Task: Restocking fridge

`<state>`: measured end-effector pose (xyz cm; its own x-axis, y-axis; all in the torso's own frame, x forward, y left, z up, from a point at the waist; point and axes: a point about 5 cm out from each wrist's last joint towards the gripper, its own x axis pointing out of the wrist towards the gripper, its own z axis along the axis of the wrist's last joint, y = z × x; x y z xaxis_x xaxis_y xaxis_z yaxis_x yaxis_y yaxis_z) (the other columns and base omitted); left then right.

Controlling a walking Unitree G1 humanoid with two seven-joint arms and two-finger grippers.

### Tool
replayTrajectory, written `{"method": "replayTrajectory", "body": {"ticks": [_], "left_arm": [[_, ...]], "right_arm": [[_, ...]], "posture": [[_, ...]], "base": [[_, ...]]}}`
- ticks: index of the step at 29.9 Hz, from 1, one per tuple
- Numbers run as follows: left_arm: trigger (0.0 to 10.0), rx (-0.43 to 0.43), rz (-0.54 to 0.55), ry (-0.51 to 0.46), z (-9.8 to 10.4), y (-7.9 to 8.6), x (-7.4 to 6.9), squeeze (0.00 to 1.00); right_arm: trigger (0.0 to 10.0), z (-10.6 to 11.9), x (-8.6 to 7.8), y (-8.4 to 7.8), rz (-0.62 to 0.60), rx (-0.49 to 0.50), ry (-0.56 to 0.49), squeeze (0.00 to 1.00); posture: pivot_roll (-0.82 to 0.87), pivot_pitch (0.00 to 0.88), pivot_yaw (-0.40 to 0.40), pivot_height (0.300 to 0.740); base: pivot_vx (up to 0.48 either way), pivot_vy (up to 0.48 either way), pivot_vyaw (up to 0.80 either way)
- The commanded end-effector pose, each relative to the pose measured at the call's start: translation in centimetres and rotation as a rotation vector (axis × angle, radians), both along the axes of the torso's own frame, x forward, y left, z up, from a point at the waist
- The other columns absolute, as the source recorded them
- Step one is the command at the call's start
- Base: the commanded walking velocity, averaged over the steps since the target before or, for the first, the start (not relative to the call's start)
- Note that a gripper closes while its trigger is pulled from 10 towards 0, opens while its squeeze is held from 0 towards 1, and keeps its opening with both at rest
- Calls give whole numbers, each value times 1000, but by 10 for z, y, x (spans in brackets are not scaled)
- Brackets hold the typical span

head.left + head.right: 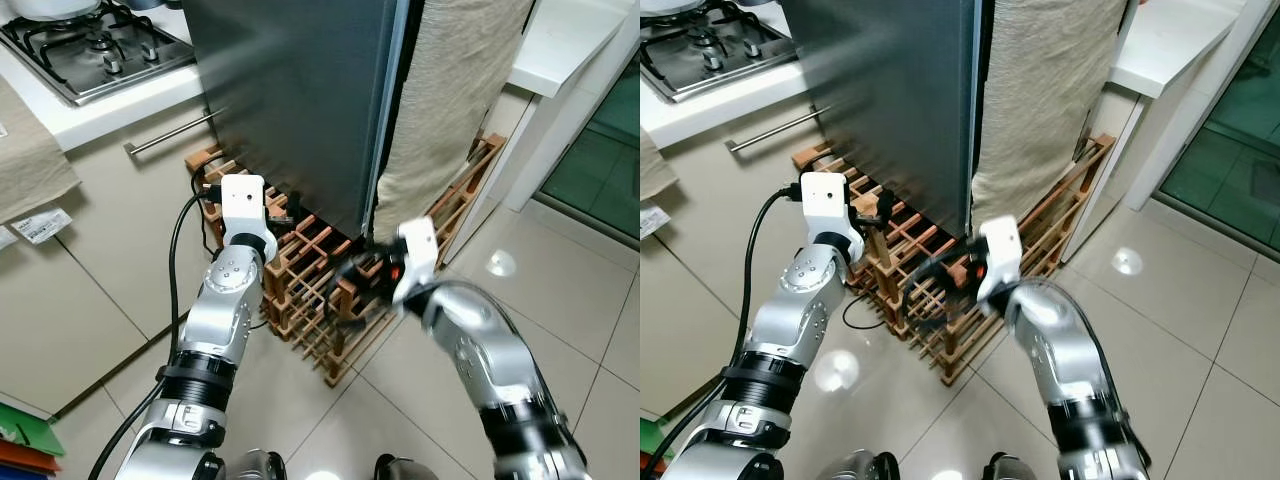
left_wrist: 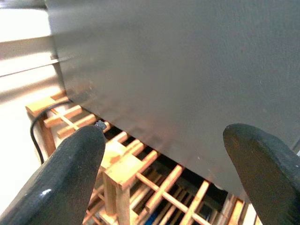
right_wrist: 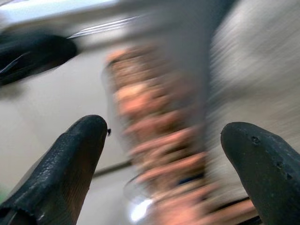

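Left gripper [image 2: 161, 154]: jaws are held apart, empty, raised before the grey fridge door [image 1: 290, 100], above the wooden rack [image 1: 320, 290].
Right gripper [image 3: 164, 150]: jaws are spread wide, nothing is grasped; positioned near the door's lower edge; view is blurred.
Fridge: shut, flanked by a beige cloth [image 1: 450, 90].
Stove [image 1: 90, 45]: seen on the table, left.

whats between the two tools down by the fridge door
The wooden rack on the floor spans the gap between the left tool and right tool, under the lower edge of the grey fridge door. Both eye views show this.
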<state>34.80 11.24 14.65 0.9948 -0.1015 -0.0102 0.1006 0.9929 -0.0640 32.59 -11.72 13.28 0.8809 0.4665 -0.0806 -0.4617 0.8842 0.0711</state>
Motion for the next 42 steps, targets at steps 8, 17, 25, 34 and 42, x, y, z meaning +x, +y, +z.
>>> {"method": "replayTrajectory", "body": {"ticks": [8, 17, 25, 34, 42], "left_arm": [[10000, -7, 2, -35, 7, -4, -1, 0], [10000, -128, -209, -109, 27, -36, -12, 0], [10000, -195, -419, -182, 59, -69, -16, 0], [10000, -249, -516, -186, 77, -95, -13, 0], [10000, -208, -478, -158, 74, -102, -6, 0]], "right_arm": [[10000, 23, 0, -27, -159, 43, -126, 0], [10000, 34, -23, -65, -409, -9, -256, 0], [10000, 3, -64, -98, -598, -114, -166, 0], [10000, 7, -61, -98, -640, -114, -174, 0], [10000, 11, -64, -97, -646, -120, -191, 0]], "posture": [[-133, 56, 18, 740], [-157, 71, 19, 740], [-183, 99, 33, 740], [-196, 113, 55, 740], [-226, 127, 62, 740]], "base": [[0, 0, 0], [0, 0, 0], [0, 0, 0], [0, 0, 0], [0, 0, 0]]}}
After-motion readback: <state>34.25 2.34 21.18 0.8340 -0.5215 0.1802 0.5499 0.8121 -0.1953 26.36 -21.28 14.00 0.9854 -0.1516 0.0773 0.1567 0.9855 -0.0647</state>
